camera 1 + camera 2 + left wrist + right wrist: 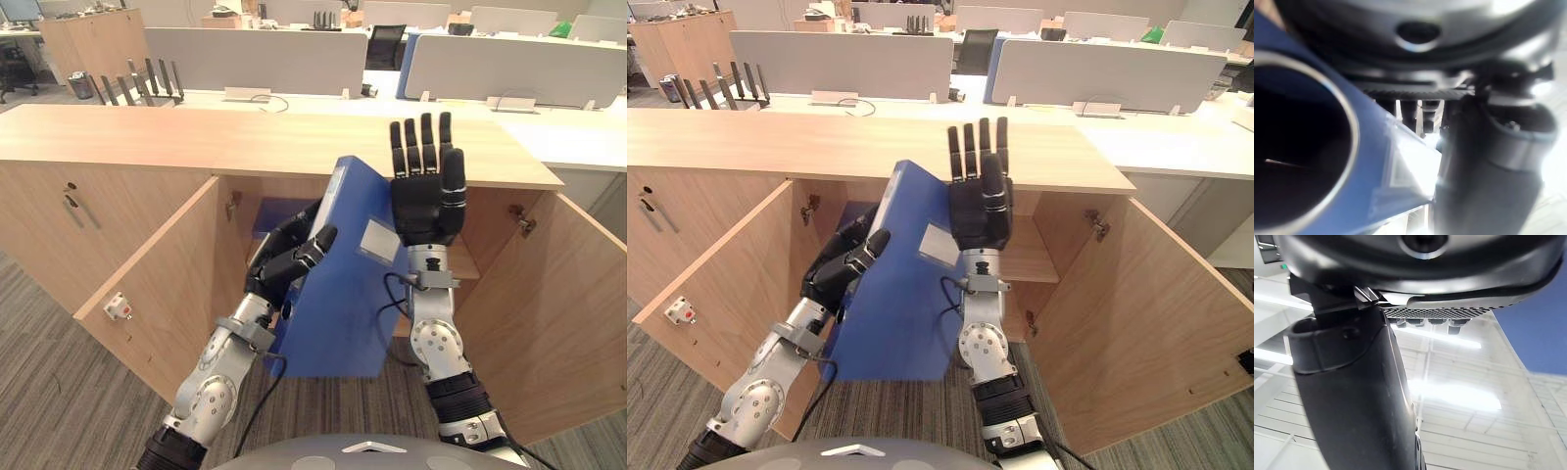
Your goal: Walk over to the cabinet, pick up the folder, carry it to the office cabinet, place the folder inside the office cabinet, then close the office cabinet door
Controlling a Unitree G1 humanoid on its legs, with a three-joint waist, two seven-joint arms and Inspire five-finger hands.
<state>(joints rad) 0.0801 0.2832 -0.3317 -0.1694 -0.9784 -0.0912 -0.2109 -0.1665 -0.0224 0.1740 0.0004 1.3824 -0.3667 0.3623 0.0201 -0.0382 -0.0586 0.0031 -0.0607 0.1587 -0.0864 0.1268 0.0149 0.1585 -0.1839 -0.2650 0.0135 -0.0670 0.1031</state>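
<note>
One office cabinet [490, 211] stands open under a long wooden counter [294, 142], both of its two doors swung out towards the robot. The left door [162, 284] carries one small white catch [118, 306] near its upper outer corner, and one metal hinge [232, 204] shows at the opening's upper left corner. Next comes the left hand [289, 259], its fingers and thumb curled round the spine edge of a blue folder [338, 304]. In the left wrist view the spine's one round ring hole [1303, 152] sits right by that hand. The folder is held in the air in front of the opening, standing on end and tilted, its top corner level with the counter's front edge. It bears one pale label [377, 240] on its broad face. The right hand [428, 201] is raised beside the folder's upper right part with its fingers straight and pointing up, spread flat rather than gripping (whether it touches the cover I cannot tell). Behind it one wooden shelf [468, 266] crosses the right half of the cabinet, a second hinge [519, 220] sits at the upper right corner, and the right door [563, 304] stands wide
</note>
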